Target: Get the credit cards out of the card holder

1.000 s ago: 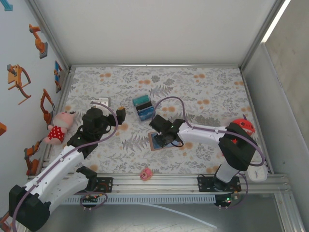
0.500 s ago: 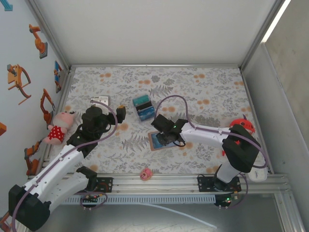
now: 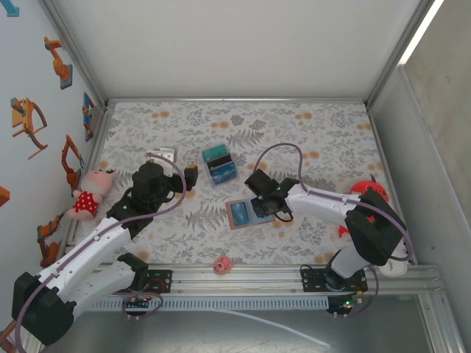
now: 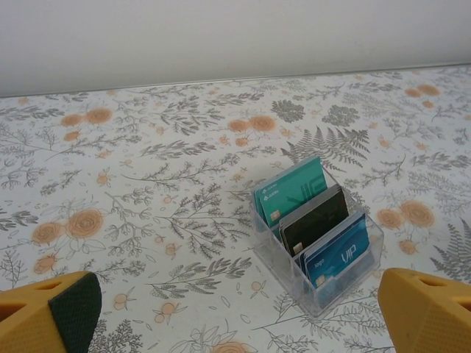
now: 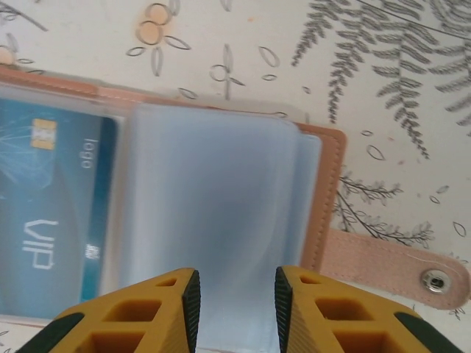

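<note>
Left end effector [image 3: 177,167]: you have it released, jaws spread wide. In the left wrist view its yellow fingers [image 4: 427,312] sit in the two bottom corners of the frame, holding nothing, above the floral surface [image 3: 316,132].
Card holder [image 3: 243,214]: it lies open and flat on the surface, a little below the centre of the top view. Its tan strap [image 5: 390,265] with a metal snap reaches toward the lower right of the right wrist view.
Right end effector [image 5: 234,298]: you see its yellow fingers [image 5: 158,312] at the bottom edge of the right wrist view with a narrow gap between them, directly over the card holder's pale blue-grey pocket leaf [image 5: 213,213]. You cannot tell whether they pinch that leaf or only hover at it.
Blue VIP card [image 5: 51,220]: it sits inside the holder under a clear pocket, at the left edge of the right wrist view.
Clear rack [image 4: 324,294]: it stands right of centre in the left wrist view, apart from the holder, with a teal card [image 4: 291,193], a dark card [image 4: 315,220] and a blue card [image 4: 337,254] upright in its slots.
Elsewhere: you have a small pink toy [image 3: 222,265] near the bottom edge of the surface and a pink-and-red plush toy [image 3: 88,193] at its left rim.
</note>
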`<state>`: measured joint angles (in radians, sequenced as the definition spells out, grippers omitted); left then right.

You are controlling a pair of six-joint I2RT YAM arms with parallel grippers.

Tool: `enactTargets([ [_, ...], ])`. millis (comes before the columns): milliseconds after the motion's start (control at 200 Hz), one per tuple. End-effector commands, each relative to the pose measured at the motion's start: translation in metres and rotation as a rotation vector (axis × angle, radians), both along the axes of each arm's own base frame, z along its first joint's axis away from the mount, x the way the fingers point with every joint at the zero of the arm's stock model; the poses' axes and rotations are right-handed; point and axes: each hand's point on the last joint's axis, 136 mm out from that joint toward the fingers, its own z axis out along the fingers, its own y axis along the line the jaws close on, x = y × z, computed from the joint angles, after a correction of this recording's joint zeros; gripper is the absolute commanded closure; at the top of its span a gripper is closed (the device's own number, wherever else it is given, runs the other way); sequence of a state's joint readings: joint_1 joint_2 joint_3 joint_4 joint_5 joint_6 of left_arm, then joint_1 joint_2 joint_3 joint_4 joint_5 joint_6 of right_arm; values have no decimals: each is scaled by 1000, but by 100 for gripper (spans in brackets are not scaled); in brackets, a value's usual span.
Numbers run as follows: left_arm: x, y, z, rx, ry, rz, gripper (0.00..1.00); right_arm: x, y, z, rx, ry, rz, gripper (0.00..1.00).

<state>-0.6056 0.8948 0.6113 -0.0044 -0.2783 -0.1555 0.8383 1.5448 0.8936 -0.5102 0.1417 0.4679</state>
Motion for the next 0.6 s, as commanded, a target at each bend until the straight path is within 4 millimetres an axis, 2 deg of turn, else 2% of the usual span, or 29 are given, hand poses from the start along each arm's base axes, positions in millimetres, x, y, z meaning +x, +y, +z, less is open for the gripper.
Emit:
enactTargets([
  [0,2,-4,13,35,-37,-11,3,2,-9,4,42,1,-73,68],
  [316,-5,-16,-10,90,7,-48,3,3,-37,-2,74,29,-196,68],
  [596,-16,-41,-29,194,8,-123,3,4,-66,6,139,22,-328,69],
])
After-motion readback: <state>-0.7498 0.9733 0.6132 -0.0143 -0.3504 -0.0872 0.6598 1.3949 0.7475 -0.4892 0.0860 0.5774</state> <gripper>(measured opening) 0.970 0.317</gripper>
